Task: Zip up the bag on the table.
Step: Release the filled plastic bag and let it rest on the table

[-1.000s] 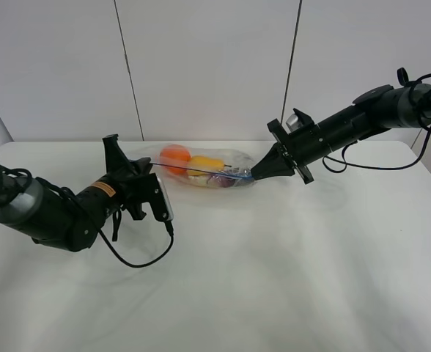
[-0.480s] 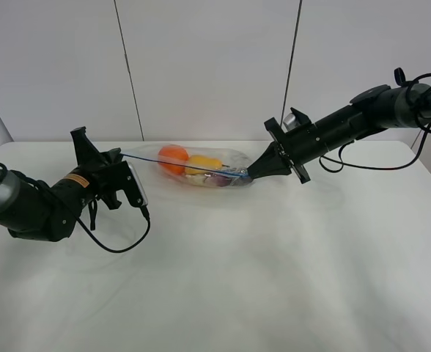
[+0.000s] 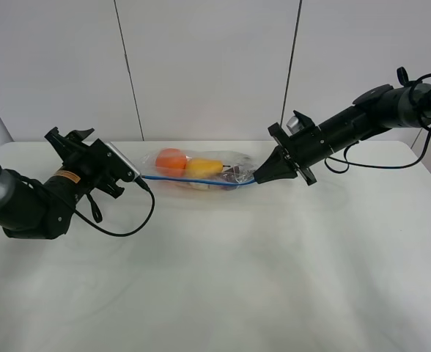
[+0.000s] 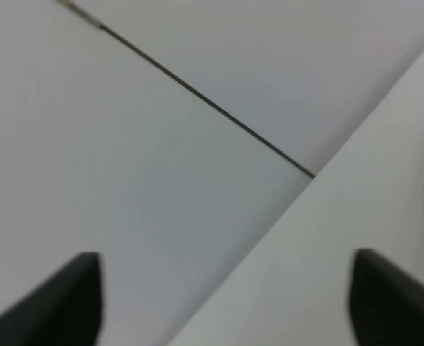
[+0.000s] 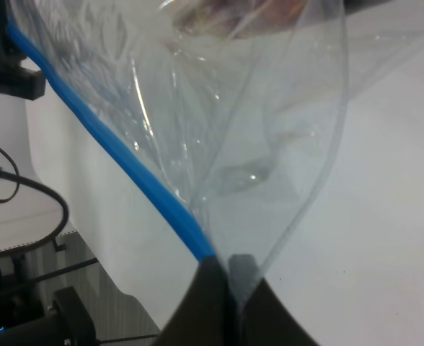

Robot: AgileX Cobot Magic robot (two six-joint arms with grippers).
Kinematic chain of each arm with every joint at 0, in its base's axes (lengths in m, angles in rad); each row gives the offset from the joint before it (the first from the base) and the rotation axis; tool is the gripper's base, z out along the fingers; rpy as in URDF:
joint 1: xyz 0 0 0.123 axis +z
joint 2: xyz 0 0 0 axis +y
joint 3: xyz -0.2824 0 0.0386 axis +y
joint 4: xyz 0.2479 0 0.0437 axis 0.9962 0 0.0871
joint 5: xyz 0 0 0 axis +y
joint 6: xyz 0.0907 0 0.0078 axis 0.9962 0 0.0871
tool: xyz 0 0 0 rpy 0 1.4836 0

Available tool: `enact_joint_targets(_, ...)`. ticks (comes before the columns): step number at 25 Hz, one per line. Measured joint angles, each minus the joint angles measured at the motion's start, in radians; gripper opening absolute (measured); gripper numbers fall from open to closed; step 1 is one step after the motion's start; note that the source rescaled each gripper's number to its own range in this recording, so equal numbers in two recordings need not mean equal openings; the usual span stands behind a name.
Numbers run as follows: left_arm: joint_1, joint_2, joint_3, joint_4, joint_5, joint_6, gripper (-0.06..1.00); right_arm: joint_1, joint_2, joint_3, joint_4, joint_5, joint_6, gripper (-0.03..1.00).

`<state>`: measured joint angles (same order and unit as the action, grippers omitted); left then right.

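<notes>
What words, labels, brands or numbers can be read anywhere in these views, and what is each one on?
No text can be read in any view.
Small orange label on the left arm: any print is too small to read.
The bag: clear plastic, no print seen in the exterior or right wrist view.
</notes>
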<state>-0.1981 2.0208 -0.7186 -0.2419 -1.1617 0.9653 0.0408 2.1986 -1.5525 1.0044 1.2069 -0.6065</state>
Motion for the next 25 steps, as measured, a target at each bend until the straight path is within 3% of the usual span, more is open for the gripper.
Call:
enact_joint_targets(8, 0.134, -0.003, -0.018, -0.073, -0.031, -0.367, 0.94, 0.000, 0.000, 0.000, 0.000, 0.000, 0.000, 0.00)
enact_joint_targets(12, 0.177, -0.050, -0.056, -0.062, 0.105, -0.542, 0.94, 0.000, 0.000, 0.000, 0.000, 0.000, 0.000, 0.00)
enact_joint_targets(16, 0.213, -0.110, -0.156, 0.025, 0.497, -0.670, 0.94, 0.000, 0.000, 0.000, 0.000, 0.000, 0.001, 0.00)
enact_joint_targets(19, 0.222, -0.132, -0.294, 0.095, 0.888, -0.720, 0.94, 0.000, 0.000, 0.000, 0.000, 0.000, 0.003, 0.00)
enact_joint_targets(22, 0.222, -0.133, -0.452, 0.115, 1.347, -0.733, 0.94, 0.000, 0.000, 0.000, 0.000, 0.000, 0.003, 0.00)
enact_joint_targets(25, 0.222, -0.133, -0.596, 0.117, 1.684, -0.774, 0.94, 0.000, 0.000, 0.000, 0.000, 0.000, 0.003, 0.00)
